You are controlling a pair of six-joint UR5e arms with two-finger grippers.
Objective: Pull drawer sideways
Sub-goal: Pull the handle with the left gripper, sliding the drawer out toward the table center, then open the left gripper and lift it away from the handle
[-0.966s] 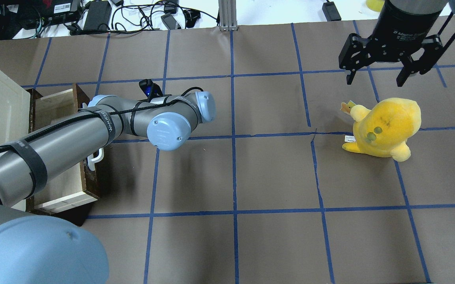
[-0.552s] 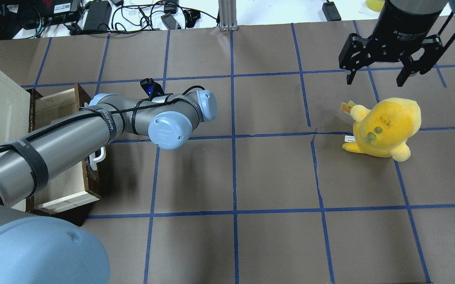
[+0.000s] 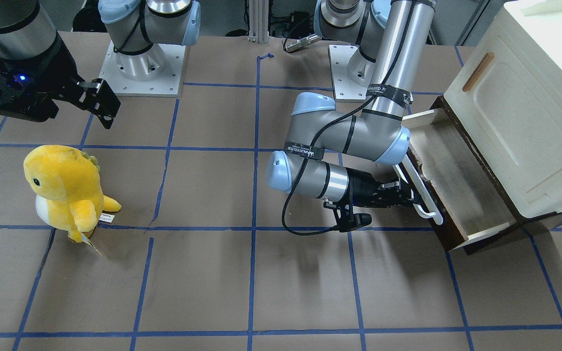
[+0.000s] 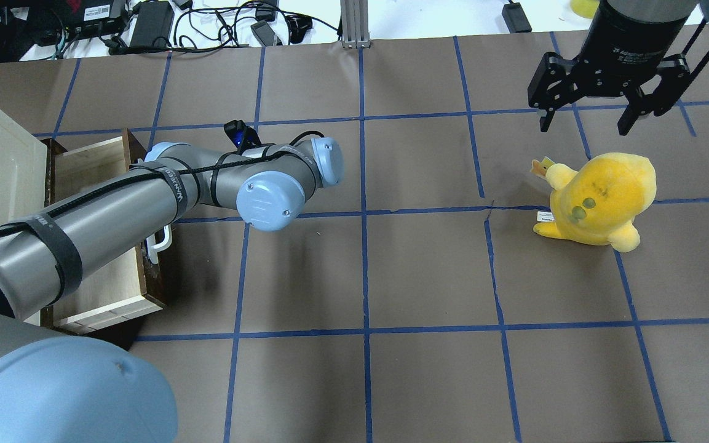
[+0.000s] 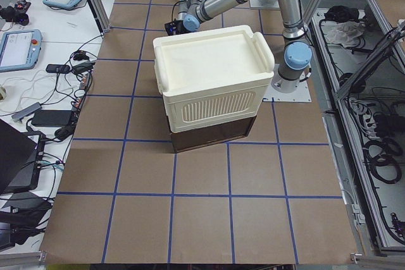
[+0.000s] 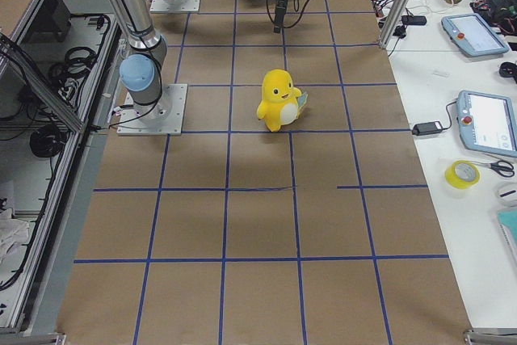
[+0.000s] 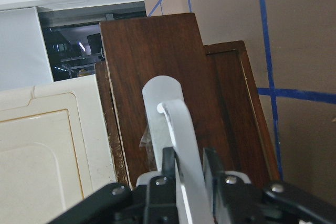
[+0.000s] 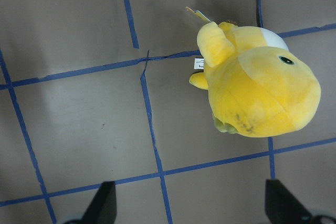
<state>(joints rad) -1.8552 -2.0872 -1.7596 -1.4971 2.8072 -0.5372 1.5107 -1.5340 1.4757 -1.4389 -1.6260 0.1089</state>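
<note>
Clamped left gripper [image 3: 413, 201] on white handle [image 3: 432, 210] of drawer [image 3: 456, 180], frame's right; needed straight, steady pull without twisting. Hung right gripper [image 4: 588, 115], jaws spread, overhead's upper right.

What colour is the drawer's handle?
The handle is white; the left wrist-mounted view shows it best.

At three o'clock I see the left gripper [image 3: 409, 199] clamped on the long white bar handle [image 3: 432, 210] of the open dark-brown-fronted wooden drawer [image 3: 456, 180].

brown table [image 4: 428, 271] (blue tape grid) carries yellow plush toy [image 4: 597, 197], cream cabinet [image 3: 529, 97], well apart.
</note>
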